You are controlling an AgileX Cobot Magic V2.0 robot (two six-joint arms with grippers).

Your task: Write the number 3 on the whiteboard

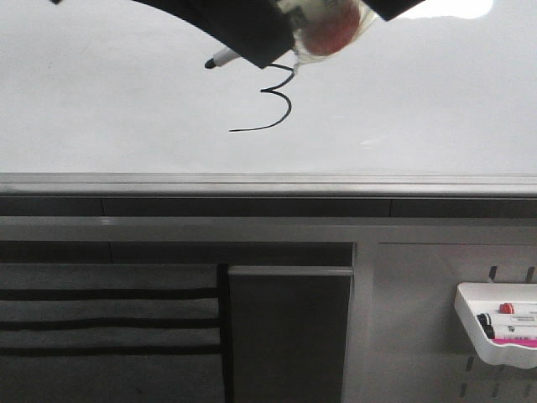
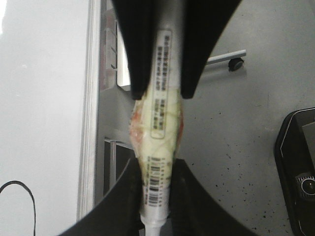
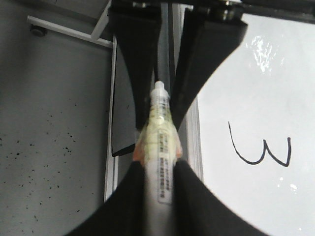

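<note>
Sitting just below the marker-holding end effector [image 1: 277, 34]: the number 3 [image 1: 273, 101].

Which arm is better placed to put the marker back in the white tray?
Right, probably: the left tool and right tool both grip the marker, but the tray sits at the robot's right.

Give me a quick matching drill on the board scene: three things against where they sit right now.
Things:
1. number 3
2. marker
3. small white tray

Places:
A. low on the right, below the whiteboard, holding spare pens
B. drawn on the board, tail sweeping left
C. at the top, black tip pointing left, just up-left of the digit

Pairs: 1-B, 2-C, 3-A
</note>
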